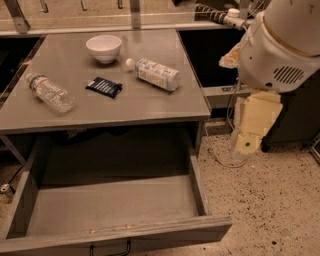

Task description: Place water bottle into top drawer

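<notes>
The clear water bottle [50,93] lies on its side at the left of the grey table top [150,102], cap toward the far left. The top drawer [115,206] stands pulled out below the table with nothing in it; its dark handle [110,248] shows at the bottom edge. My gripper [247,144] hangs off the white arm [280,45] to the right of the table, above the floor, far from the water bottle and holding nothing that I can see.
A white bowl [104,47] stands at the back of the table. A dark packet [104,86] and a bottle with a white printed label [156,74] lie in the middle. Cables [220,15] run behind the table at right. Speckled floor [270,210] lies right of the drawer.
</notes>
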Tool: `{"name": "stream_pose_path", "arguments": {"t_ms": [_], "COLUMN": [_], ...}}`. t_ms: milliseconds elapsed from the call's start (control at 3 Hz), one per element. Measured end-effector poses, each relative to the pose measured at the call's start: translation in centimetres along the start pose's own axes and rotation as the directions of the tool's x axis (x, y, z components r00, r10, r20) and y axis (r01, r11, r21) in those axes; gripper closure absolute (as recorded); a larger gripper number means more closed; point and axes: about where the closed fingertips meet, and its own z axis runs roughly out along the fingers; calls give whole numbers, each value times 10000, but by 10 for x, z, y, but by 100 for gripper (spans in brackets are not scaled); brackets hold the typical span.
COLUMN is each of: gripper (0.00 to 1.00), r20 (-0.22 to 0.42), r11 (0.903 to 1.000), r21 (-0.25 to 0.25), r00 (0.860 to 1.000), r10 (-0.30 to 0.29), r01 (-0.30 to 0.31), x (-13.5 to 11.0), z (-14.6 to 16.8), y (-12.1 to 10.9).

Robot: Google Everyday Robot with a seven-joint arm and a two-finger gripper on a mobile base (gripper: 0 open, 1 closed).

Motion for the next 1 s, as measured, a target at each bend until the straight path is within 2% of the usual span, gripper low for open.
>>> {"name": "stream_pose_path", "arguments": {"t_ms": [333, 667, 1000], "gripper": [0, 0, 0], "r20": [268, 763, 890], "r11": [9989, 9935, 9847], "r21": [210, 462, 473], "r00": [9988, 9920, 9826], "r10": [403, 1005, 1629], "r01": [-409, -1042, -1676], "x": [-19, -78, -124], "z": [10, 42, 71], "y": [-10, -52, -93]}}
